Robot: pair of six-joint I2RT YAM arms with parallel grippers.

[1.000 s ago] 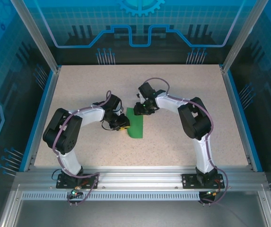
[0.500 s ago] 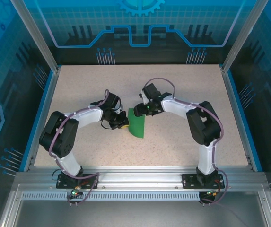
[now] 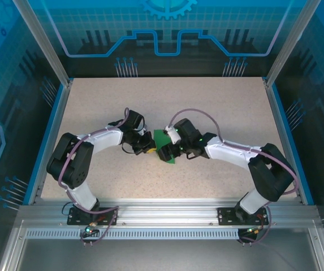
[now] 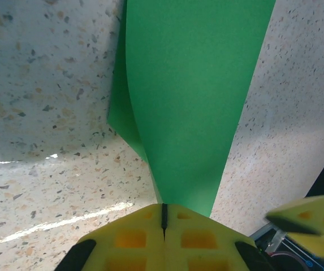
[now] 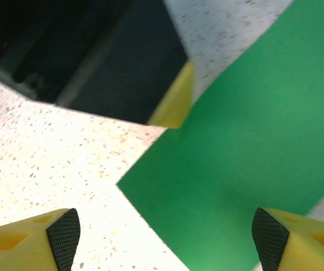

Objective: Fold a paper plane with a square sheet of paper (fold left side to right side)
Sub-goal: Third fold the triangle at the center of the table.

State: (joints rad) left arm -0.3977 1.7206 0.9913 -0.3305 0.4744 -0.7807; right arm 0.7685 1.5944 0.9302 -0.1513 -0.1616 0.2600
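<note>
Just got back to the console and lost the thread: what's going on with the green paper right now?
The left jaws are shut on one edge of the square sheet of paper, pinching it near the middle of the table. In the left wrist view the sheet curls over, with a second layer showing beneath it on one side, so the fold looks begun but not pressed flat. The right jaws stand wide open just over the paper, gripping nothing.

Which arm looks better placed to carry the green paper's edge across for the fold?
Probably the left: the left gripper is shut on the green paper at its edge. The right gripper hangs open above the sheet, gripping nothing.
</note>
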